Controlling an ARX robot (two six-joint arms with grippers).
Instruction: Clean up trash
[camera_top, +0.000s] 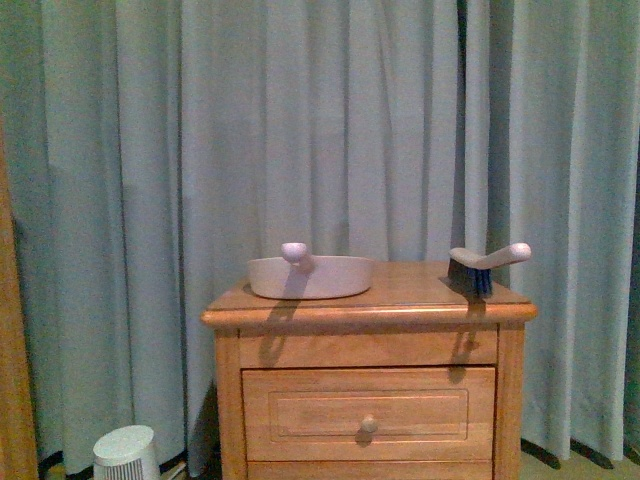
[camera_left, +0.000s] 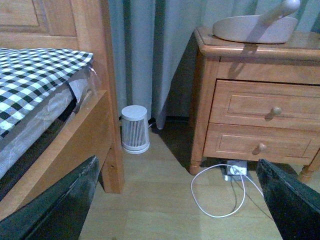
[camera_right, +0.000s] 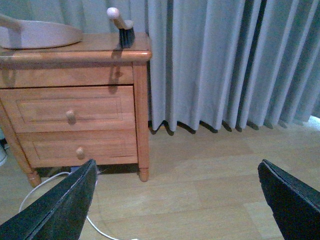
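No trash shows in any view; the bench (camera_top: 410, 288) carries only a dustpan (camera_top: 310, 277) and a brush (camera_top: 488, 262). The left gripper (camera_left: 176, 161) and right gripper (camera_right: 176, 161) hang with jaws spread, empty. A paper wad is likely light and crushable: pinch its middle.

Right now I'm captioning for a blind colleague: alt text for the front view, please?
A wooden nightstand stands before grey-green curtains, a beige dustpan on its top at left and a blue-bristled brush near the right edge. A small white appliance shows at the lower left corner.
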